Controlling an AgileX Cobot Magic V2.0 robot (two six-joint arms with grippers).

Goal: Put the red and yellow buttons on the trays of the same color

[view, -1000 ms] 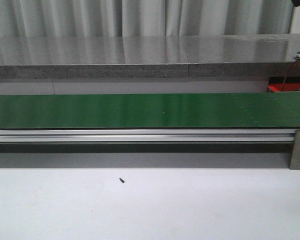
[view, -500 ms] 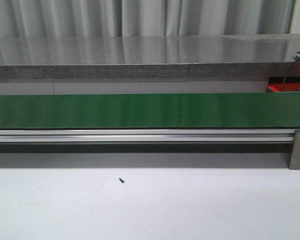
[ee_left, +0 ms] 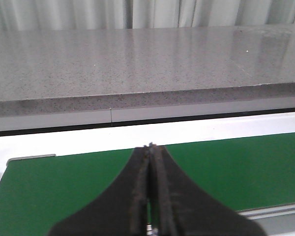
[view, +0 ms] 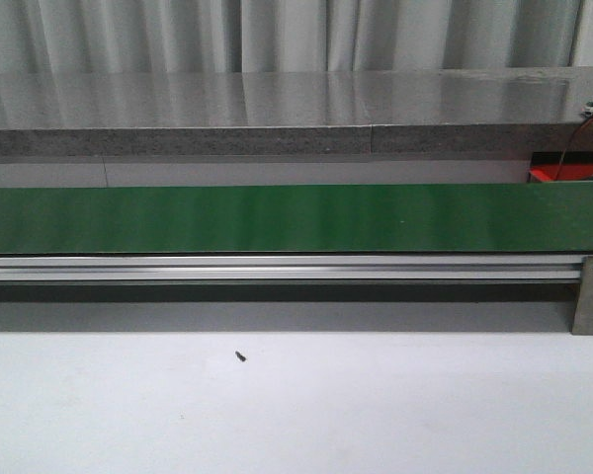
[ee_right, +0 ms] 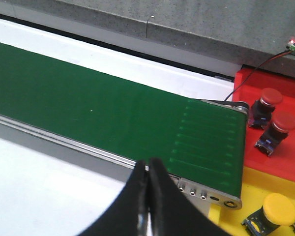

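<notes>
While both pincers (ee_left: 150, 147) (ee_right: 148, 164) sit closed and empty, two red buttons (ee_right: 271, 97) rest on the red tray (ee_right: 285, 157).

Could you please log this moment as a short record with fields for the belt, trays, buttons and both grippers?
belt: green conveyor belt, nothing on it in any view
red tray: holds two red buttons, past the belt's end
yellow tray: holds two yellow buttons
left gripper: shut, empty, over the belt
right gripper: shut, empty, by the belt's near rail
</notes>
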